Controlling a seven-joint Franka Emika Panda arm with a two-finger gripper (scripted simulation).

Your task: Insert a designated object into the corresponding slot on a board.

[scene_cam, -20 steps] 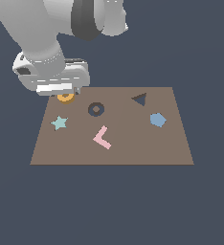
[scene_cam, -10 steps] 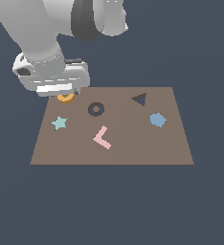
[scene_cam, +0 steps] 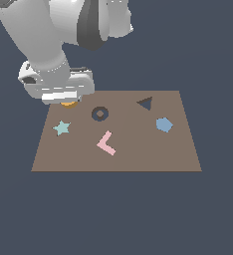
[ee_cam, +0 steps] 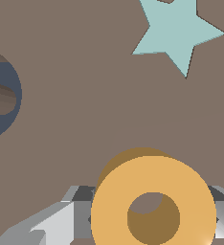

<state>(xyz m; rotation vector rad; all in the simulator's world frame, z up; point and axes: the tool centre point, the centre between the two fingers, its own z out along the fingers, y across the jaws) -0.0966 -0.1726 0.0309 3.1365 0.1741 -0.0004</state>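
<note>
So this is the pick-up part of the job. The claw [ee_cam: 152,210] is down low over the far corner of the board [scene_cam: 148,149], on the exterior view's left, and the ring [ee_cam: 153,201] sits right between its fingers [ee_cam: 61,222]. In the wrist view you can see grey finger metal on both sides of the ring, snug against its rim, so I'd say it's clenched on the ring. I can't tell whether the ring is already off the board or resting on it. In the exterior view only a sliver of orange peeks out from under the hand.

The slot [scene_cam: 99,114] is empty and sits near the ring, toward the exterior view's right. The star [scene_cam: 62,128] is close by too, on the near side, with the pink L [scene_cam: 106,144], blue pentagon [scene_cam: 164,124] and triangle recess [scene_cam: 145,103] further off.

Next move, as I read it: lift straight up enough to clear the board, slide over to the slot, centre the ring's hole on the brown nub in the middle, then lower. The fit looks tight, so alignment matters most.
</note>
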